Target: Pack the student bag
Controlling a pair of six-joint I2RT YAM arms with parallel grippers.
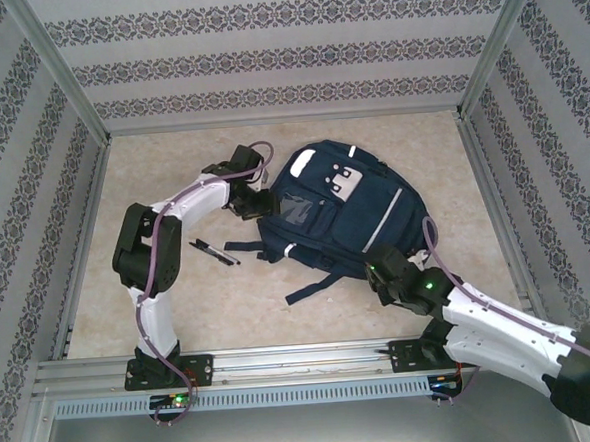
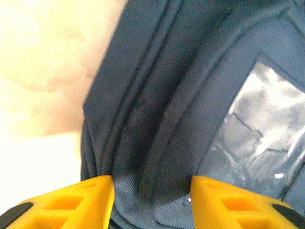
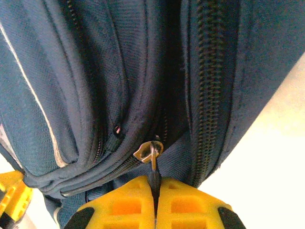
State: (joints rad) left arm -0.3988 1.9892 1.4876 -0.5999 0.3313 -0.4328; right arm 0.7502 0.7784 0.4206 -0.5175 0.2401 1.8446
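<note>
The student bag (image 1: pixel 345 213), dark navy with white patches and a white stripe, lies flat in the middle of the table. My left gripper (image 1: pixel 257 201) is at its left edge; in the left wrist view its yellow fingers (image 2: pixel 152 188) stand open on both sides of a raised fold of the bag's fabric (image 2: pixel 157 95), beside a clear window pocket (image 2: pixel 257 124). My right gripper (image 1: pixel 381 271) sits at the bag's near right corner. There it (image 3: pixel 155 186) is shut on the black tab of a metal zipper pull (image 3: pixel 148 151) between two zipper tracks of the bag (image 3: pixel 95 71).
A black pen (image 1: pixel 214 251) lies on the table left of the bag, near the left arm's elbow. Loose straps (image 1: pixel 309 285) trail from the bag toward the near edge. Metal frame rails and patterned walls enclose the table.
</note>
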